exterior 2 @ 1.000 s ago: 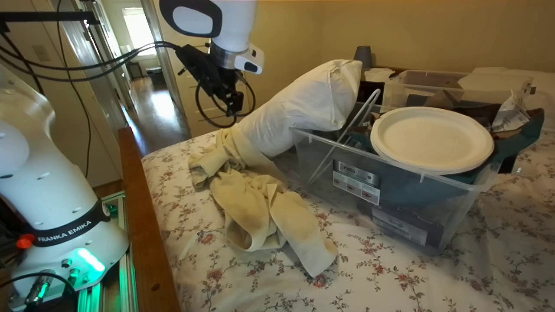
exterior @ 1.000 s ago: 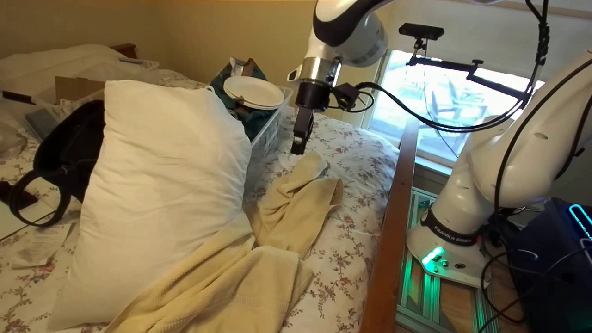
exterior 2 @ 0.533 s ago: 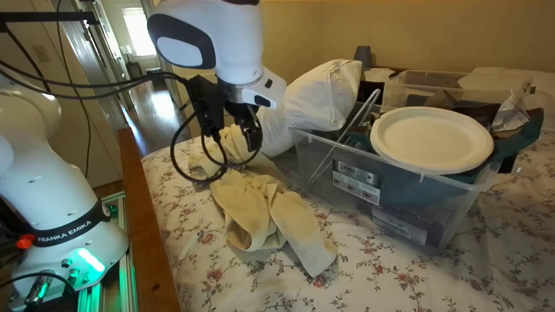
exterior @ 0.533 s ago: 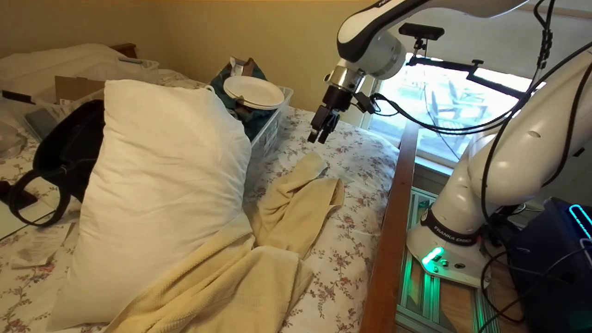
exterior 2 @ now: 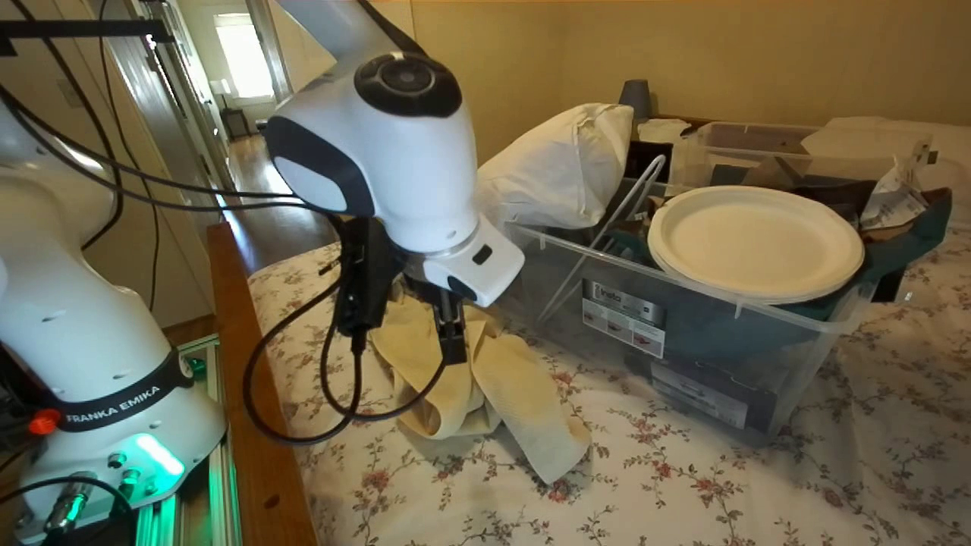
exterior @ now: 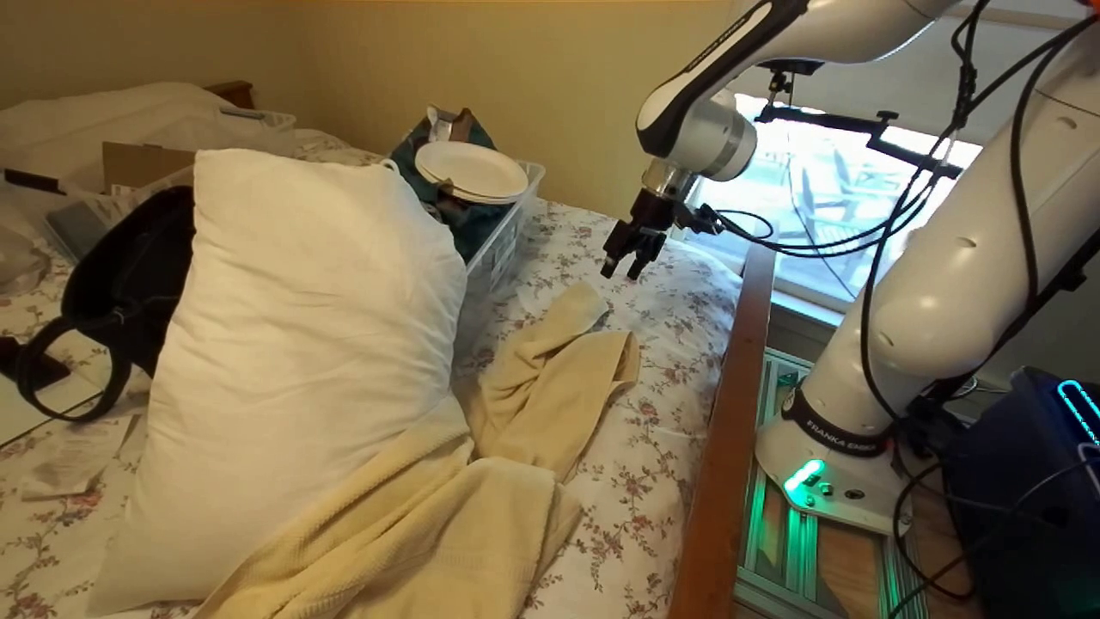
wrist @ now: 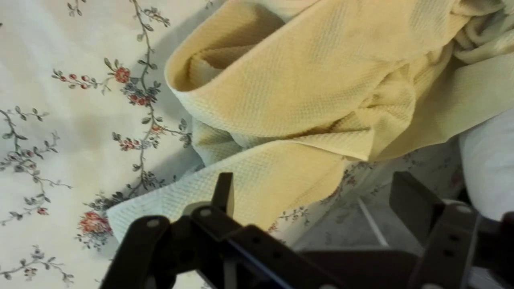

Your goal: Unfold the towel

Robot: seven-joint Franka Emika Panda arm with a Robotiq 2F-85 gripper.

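Hovering above the bed [exterior: 640, 507], the gripper [wrist: 313, 190] stands with its jaws spread wide and holds nothing. The towel [exterior: 537, 400] lies crumpled below it; its long axis runs roughly along the bed's wooden rail [exterior: 724, 447], and its loose end near the clear bin [exterior 2: 721, 356] lies closest to the gripper. The next step likely requires descent onto that end. A pillow [exterior: 326, 327] and the bin border the side opposite the rail; a bright window [exterior: 812, 185] lies beyond the rail.

place: home bedroom | signs: floral bedsheet [exterior 2: 683, 485], pillow [exterior: 309, 344], wooden bed rail [exterior: 727, 413] (hallway [exterior 2: 250, 168] beyond)
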